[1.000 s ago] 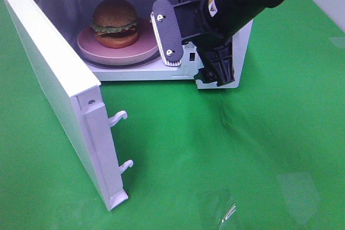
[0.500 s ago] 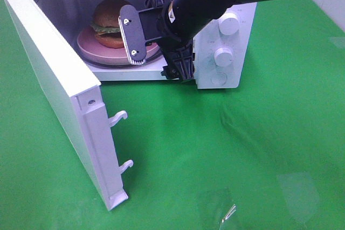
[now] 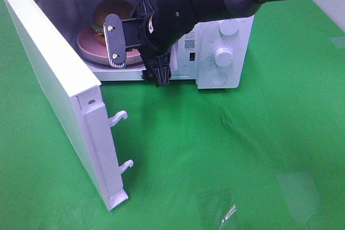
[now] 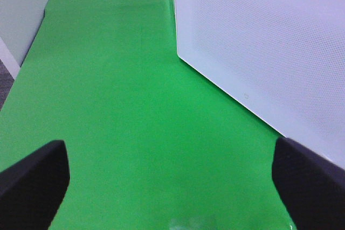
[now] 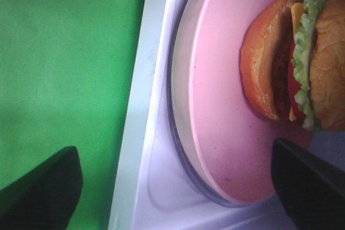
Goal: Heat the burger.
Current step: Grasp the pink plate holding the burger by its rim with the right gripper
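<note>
End effector (image 3: 135, 47) nearer glossy burger (image 5: 299, 60)

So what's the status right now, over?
Both grippers open, empty. Right gripper at microwave mouth. Burger inside on plate. Door open.

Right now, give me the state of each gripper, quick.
Left gripper: open, holding nothing.
Right gripper: open, holding nothing, in front of the burger.
</note>
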Motion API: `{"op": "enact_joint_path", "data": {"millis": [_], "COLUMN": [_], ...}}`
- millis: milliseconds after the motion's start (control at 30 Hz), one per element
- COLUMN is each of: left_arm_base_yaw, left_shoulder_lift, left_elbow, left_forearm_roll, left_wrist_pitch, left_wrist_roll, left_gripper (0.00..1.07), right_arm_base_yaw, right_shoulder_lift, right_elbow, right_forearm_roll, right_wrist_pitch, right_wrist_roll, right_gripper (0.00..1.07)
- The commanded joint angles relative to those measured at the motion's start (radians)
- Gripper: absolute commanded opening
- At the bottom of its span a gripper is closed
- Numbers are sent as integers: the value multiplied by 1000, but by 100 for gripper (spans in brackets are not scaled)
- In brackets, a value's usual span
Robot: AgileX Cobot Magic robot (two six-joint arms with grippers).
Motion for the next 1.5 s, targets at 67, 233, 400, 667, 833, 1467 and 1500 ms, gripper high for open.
{"op": "enact_joint_path", "data": {"millis": [67,233,400,667,833,1467,1500], "left_arm_base_yaw": [3,3,3,3,3,3,3], "left_shoulder_lift": [-17,-17,-17,-17,-17,-17,-17], "left_elbow": [-3,-3,-3,-3,-3,-3,-3], "left_forearm_roll": [-2,-2,-2,-2,-2,-2,-2], "left_wrist_pitch": [-5,-5,-5,-5,-5,-5,-5], "left_wrist_roll": [1,1,1,1,1,1,1], "left_gripper": [94,94,94,94,94,94,94], "right_arm_base_yaw": [3,0,0,-12,-23,-24,-24], "right_shoulder_lift": [40,94,128,183,208,245,245], "right_elbow": [-41,-95,-141,-229,-233,-279,-279], "right_forearm_roll": [21,38,39,59,80,141,143], "right_wrist_pitch": [-30,-29,-20,3,-26,-30,-25], "right_wrist_roll": [-1,-1,-1,-1,-3,-24,-24], "right_gripper": [92,91,90,90,89,60,50]}}
